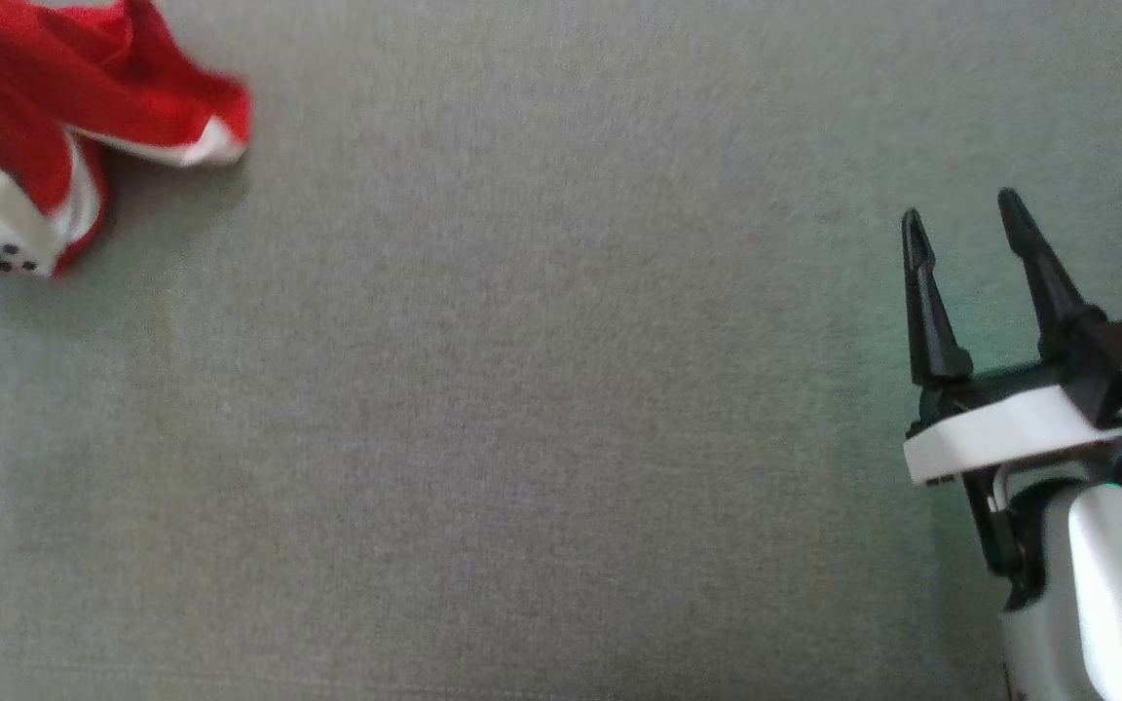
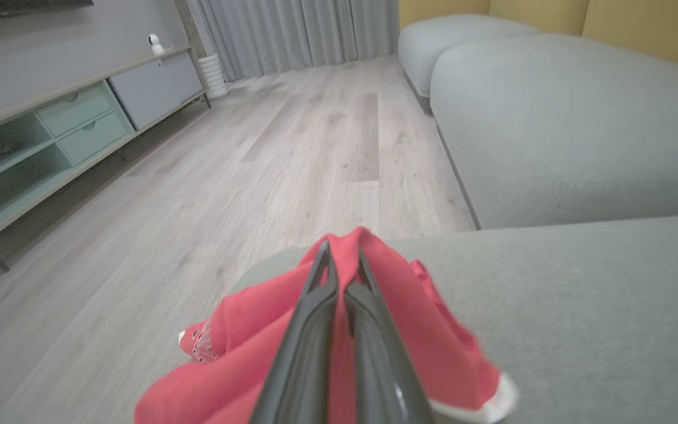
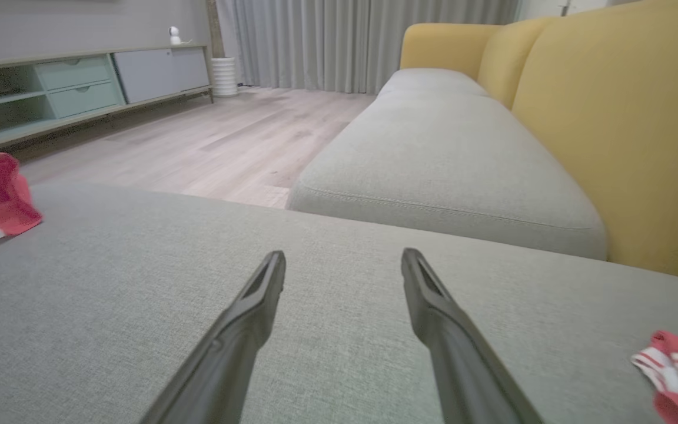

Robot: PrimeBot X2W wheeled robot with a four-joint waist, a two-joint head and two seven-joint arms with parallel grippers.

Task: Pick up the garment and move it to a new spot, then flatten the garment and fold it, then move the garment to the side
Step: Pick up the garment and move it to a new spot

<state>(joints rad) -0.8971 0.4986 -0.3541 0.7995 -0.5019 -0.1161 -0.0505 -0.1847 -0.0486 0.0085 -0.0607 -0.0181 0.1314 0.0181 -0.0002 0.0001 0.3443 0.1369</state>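
Step in hand: the first one, pick-up and relocation. The crumpled red fabric garment with white trim is lying bunched at the far-left edge of the grey woven upholstered cushion. In the left wrist view it is sitting right beside the drop to the pale wood-plank floor.

The left gripper is pinching the garment. Its two dark fingers are pressing together, with a ridge of red cloth rising between and around their tips. Judgement: the grasp is made and the lift is just begun, though the bulk of the cloth appears to be resting on the cushion.

The right gripper is hovering low over bare cushion at the near right. Its fingers are standing wide apart, holding nothing, well apart from the garment.

A small red-and-white striped piece of cloth is showing near the right gripper. It is separate from the garment in the left gripper.

Next move, as judged: the left arm is needing to raise the bunch clear of the cushion and carry it inward toward the open middle, where there is room for flattening. The grip is on a single ridge of cloth, so layers may slip out under the hanging weight, and a slow lift is looking prudent. The right gripper is looking too far off to take a second corner. Flattening, folding and the move to the side are not yet done.
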